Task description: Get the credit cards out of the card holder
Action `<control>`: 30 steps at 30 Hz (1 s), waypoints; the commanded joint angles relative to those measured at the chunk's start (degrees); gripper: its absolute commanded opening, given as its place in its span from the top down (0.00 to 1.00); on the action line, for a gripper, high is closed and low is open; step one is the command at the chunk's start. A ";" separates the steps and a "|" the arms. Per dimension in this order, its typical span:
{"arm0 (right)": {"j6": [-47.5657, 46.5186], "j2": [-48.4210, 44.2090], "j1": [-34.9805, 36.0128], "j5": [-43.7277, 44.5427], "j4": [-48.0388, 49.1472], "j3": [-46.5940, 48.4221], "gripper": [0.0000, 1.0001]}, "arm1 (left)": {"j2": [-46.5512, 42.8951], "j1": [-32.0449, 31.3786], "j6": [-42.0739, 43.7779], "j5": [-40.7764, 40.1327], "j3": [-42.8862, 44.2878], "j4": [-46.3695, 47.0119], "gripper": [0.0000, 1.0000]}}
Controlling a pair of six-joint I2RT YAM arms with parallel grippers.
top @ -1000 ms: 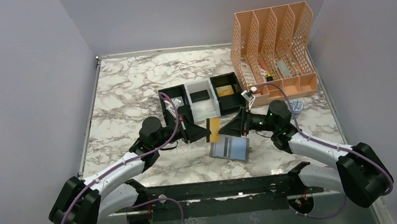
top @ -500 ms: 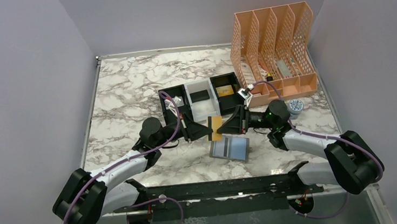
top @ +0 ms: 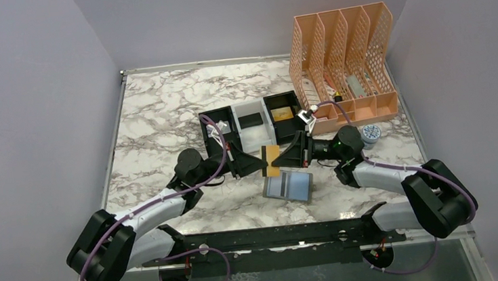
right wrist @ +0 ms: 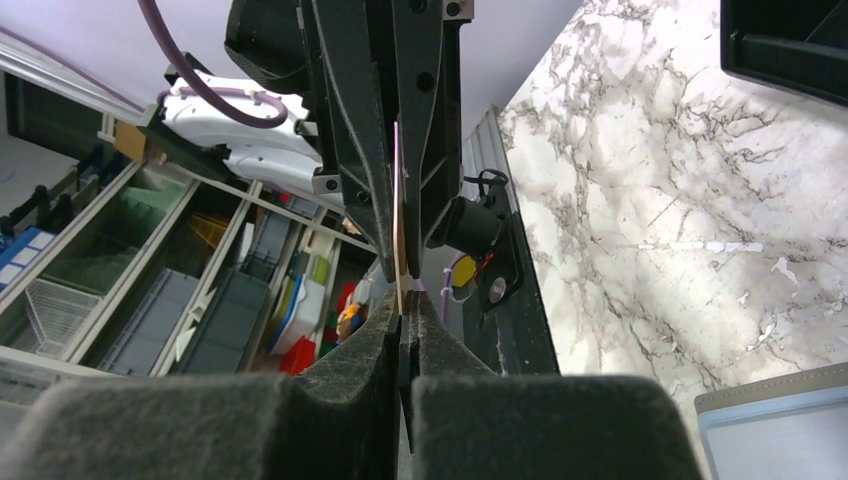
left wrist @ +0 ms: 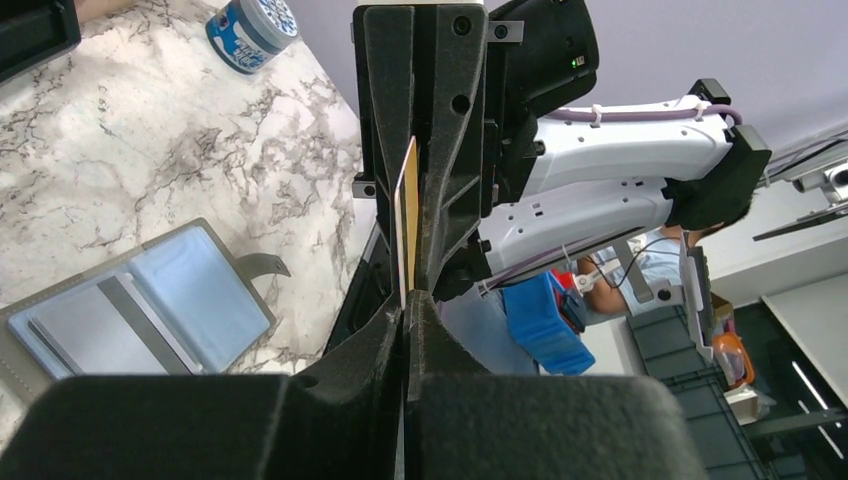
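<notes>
Between the two grippers: one gold credit card, pinched from both sides.
Left gripper and right gripper are both clamped on it, tips facing. Card is held face up, long axis roughly front-back, its face too small to read. One card holder lies open and flat just below the right gripper's tips, long axis left-right, blue-grey panels up. One round blue-and-white tin sits behind the right gripper, label unreadable.

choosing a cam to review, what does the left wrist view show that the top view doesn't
Left wrist only: the card edge-on, with the left claw and right claw both shut on it. Top only: the tray's three compartments, the rack's slots, the card's broad face. Both: the open holder lying flat, and the tin.
</notes>
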 commanded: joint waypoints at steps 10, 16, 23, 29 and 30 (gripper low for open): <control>-27.45 -10.80 -1.40 22.98 -37.61 8.06 0.99 | -7.54 1.09 8.33 -10.18 0.26 -21.55 0.07; -47.23 -11.86 -1.41 46.26 -54.67 16.35 0.99 | -15.99 1.20 21.59 -32.39 9.60 -56.98 0.01; -68.02 -0.93 -1.40 53.30 -58.06 26.22 0.99 | -21.62 1.30 31.55 -44.70 17.48 -71.39 0.01; -88.44 6.45 -0.98 51.95 -50.50 27.45 0.99 | -19.26 1.30 36.74 -51.99 21.16 -75.97 0.01; -92.51 7.67 -0.67 51.67 -50.69 28.04 0.99 | -18.95 1.26 37.48 -52.59 21.32 -75.99 0.01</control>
